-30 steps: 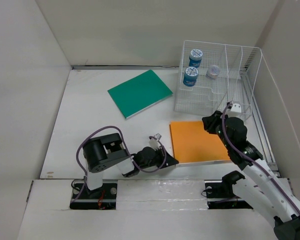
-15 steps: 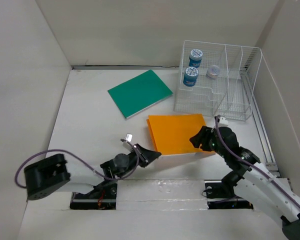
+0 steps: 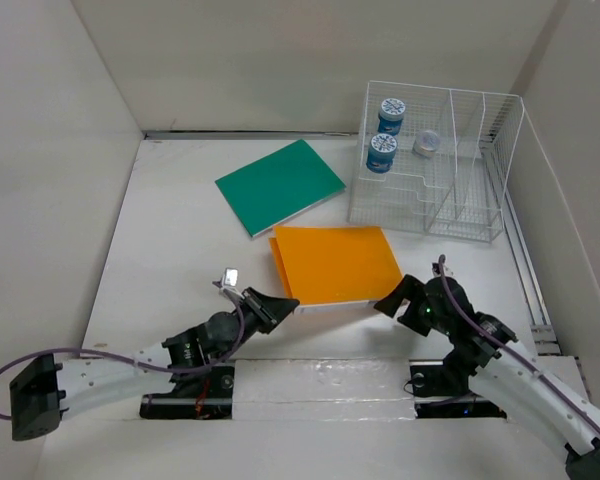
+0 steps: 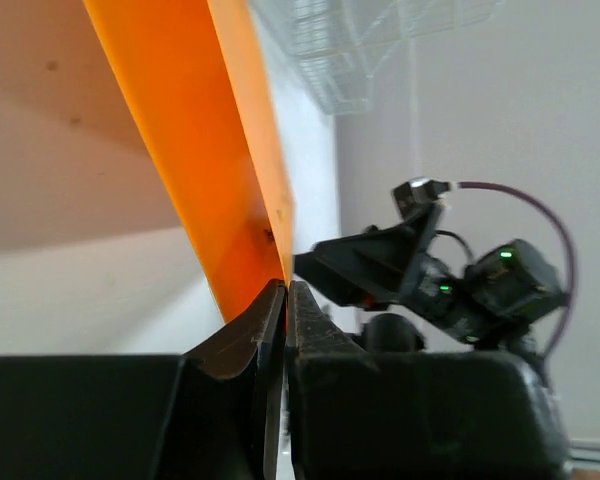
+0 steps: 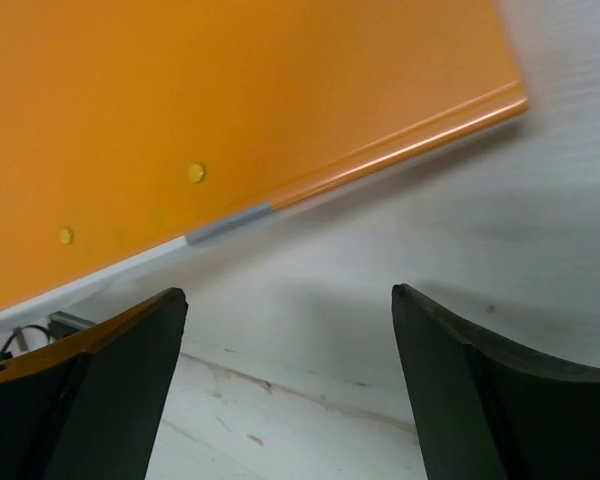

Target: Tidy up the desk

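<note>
An orange notebook (image 3: 335, 262) is held up over the front middle of the white desk (image 3: 180, 250). My left gripper (image 3: 285, 300) is at its near-left corner, jaws pressed together on that corner. The left wrist view has the orange notebook (image 4: 200, 130) running down into the left gripper (image 4: 283, 285). My right gripper (image 3: 392, 300) stands open just off the near-right corner, touching nothing. In the right wrist view the right gripper (image 5: 288, 292) has only bare desk between its fingers, with the orange notebook (image 5: 230, 100) above them.
A green notebook (image 3: 280, 185) lies flat behind the orange one. A white wire rack (image 3: 440, 92) stands at the back right, holding two blue-and-white tins (image 3: 391, 112) and a small jar (image 3: 426, 142). Upright wall panels close in the sides and back.
The orange notebook has moved left and slightly back, with the left gripper staying at its near-left corner. The right gripper has opened wide and come off the notebook's right side.
</note>
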`<state>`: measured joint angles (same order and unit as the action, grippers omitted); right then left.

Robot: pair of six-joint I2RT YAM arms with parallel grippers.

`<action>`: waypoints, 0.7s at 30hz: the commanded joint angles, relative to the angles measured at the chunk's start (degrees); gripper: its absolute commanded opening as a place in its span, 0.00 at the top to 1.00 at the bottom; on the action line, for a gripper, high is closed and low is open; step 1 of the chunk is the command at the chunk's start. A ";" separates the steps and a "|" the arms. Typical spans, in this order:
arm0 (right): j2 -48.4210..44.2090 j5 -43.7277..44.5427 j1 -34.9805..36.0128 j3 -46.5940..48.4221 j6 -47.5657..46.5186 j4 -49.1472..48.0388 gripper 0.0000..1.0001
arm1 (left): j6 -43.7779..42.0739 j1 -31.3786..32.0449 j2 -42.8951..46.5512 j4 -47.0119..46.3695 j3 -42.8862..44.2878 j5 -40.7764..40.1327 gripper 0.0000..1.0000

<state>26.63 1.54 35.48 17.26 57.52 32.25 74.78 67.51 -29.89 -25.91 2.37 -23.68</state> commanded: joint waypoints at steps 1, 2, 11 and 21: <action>1.92 -4.44 0.99 -0.90 5.13 -8.92 0.11 | -3.50 0.35 -4.46 -1.42 -4.23 -0.93 1.00; 3.06 -5.22 1.60 -1.95 5.85 -10.70 0.08 | -4.72 0.35 -8.13 -2.21 -3.26 -0.67 1.00; 4.56 1.15 10.38 -10.05 21.22 -33.81 0.00 | -2.28 0.35 -18.10 -18.73 -2.81 4.43 1.00; 16.17 23.84 28.67 -11.72 35.55 -44.47 0.01 | 2.21 0.87 -7.48 -7.26 -2.72 9.62 1.00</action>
<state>41.60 15.05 61.91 6.48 87.09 -5.48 75.13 67.83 -41.65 -36.05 2.35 -16.38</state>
